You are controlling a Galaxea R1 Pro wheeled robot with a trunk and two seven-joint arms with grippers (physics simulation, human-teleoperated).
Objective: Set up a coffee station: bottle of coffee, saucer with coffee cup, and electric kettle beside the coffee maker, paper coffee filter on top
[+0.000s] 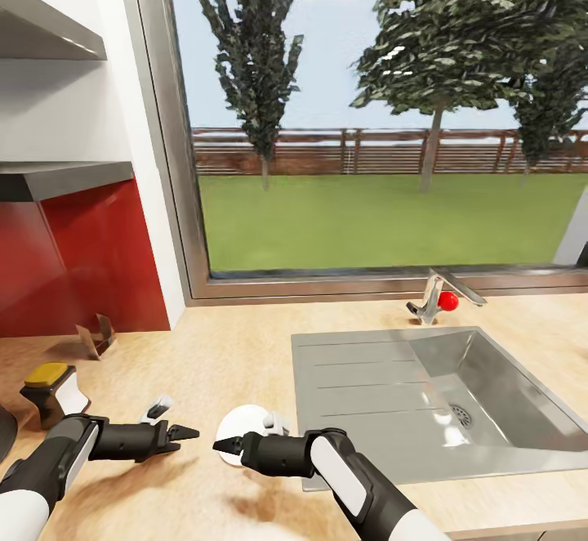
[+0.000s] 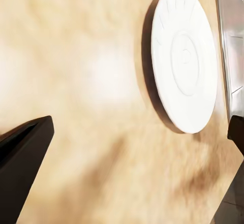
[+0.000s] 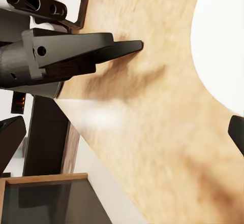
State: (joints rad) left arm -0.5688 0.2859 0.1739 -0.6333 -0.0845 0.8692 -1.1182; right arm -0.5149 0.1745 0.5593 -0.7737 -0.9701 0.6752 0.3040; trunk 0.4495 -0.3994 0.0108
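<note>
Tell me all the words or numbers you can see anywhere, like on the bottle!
None can be read.
The bottle of coffee shows a white label, but no letters can be made out on it.
The saucer, the sink and the tap carry no writing.

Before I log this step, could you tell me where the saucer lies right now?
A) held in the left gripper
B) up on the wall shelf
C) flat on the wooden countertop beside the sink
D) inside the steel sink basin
C: the saucer lies flat on the light-wood countertop, just beside the sink edge, with nothing gripping it.
</note>
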